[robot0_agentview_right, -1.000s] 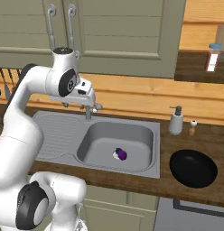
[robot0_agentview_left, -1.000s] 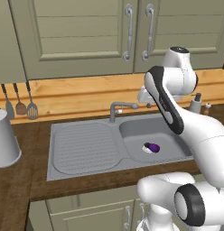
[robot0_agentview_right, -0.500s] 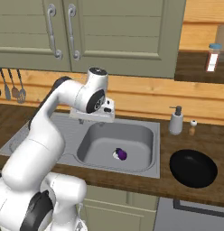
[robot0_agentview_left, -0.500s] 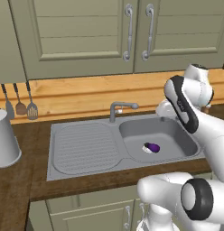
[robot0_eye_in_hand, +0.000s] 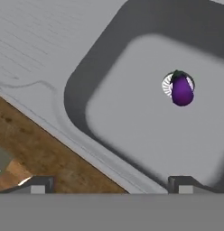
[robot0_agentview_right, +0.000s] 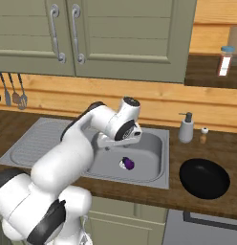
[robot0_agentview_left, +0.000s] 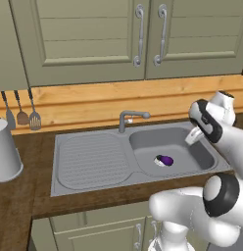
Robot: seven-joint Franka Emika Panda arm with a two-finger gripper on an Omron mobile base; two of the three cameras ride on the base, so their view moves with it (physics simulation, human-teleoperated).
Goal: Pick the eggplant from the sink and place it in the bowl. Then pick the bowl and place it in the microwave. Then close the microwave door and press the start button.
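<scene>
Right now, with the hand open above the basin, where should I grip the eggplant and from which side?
Grip the eggplant across its plump purple middle, coming straight down from above. It lies flat on the basin floor of the sink, partly over the drain, with the darker stem end narrower and less sure to hold. The basin walls probably block a sideways approach. The hand is open and off to one side.

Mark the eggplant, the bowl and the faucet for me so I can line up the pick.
eggplant [robot0_eye_in_hand: 182,90]: hand view, purple body over the drain.
bowl [robot0_agentview_right: 204,178]: right base view, black inner surface.
faucet [robot0_agentview_left: 132,116]: left base view, curved spout.
</scene>
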